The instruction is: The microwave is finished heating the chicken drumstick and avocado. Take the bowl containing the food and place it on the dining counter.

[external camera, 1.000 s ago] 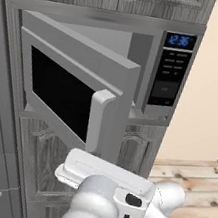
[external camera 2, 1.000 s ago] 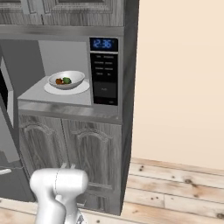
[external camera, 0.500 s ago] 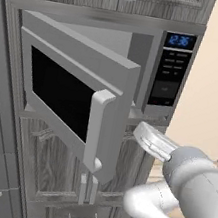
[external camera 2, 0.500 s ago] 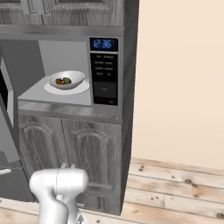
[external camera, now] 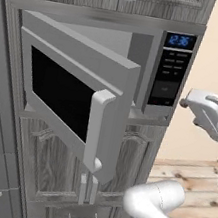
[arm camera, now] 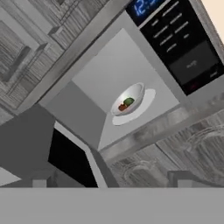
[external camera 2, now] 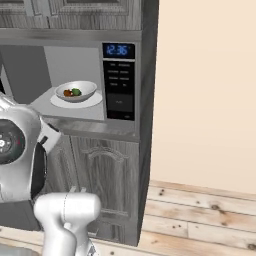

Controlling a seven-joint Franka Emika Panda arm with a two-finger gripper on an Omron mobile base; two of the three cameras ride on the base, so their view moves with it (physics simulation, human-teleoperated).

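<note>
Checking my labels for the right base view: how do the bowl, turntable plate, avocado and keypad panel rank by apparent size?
Largest to smallest:
1. keypad panel
2. turntable plate
3. bowl
4. avocado, tiny, about like the drumstick beside it.

Bowl [external camera 2: 76, 91] on turntable plate [external camera 2: 75, 101] (drumstick and avocado inside), microwave [external camera 2: 95, 80] open.

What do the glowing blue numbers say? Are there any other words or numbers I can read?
"12:36" in blue digits on the clock display at the top of the microwave keypad panel.
The keypad button labels: small pale marks, too blurred to read.
No other words, brands or signs can be read on the door, the cabinets or the bowl.
</note>
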